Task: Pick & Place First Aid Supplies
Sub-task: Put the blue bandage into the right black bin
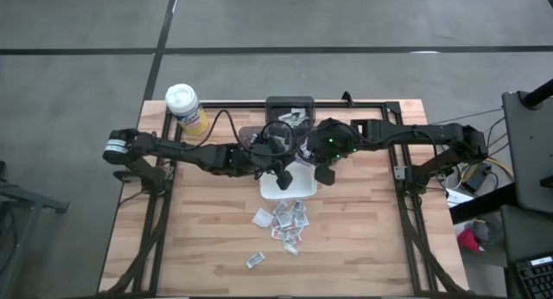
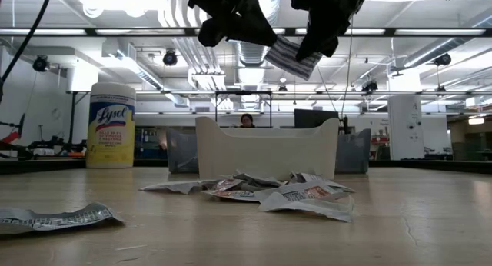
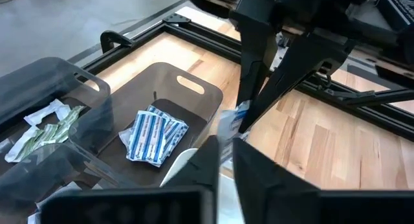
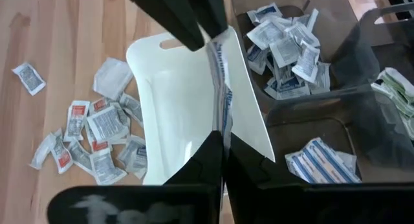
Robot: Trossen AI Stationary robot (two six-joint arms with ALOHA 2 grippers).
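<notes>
Both claws meet above the white dish (image 1: 290,185) at the worktop's (image 1: 207,247) centre: the right claw (image 4: 223,143) is clamped on a blue-striped packet (image 4: 220,81), the left claw (image 1: 282,180) starting to open at its other end. This looks like a hand-over; next, the left claw must move away. Loose packets (image 1: 287,223) lie at six o'clock, and a "Lysol" canister (image 2: 112,125) at ten.

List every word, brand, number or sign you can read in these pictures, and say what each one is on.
"Lysol": on the label of the yellow canister with a white lid, seen in the low view.
Packets heaped on the table: reddish and dark print, too small to read.
Blue-striped packet held in the right pincer: blue print, blurred, unreadable.
Packets in the dark bins: bluish print, unreadable.
</notes>
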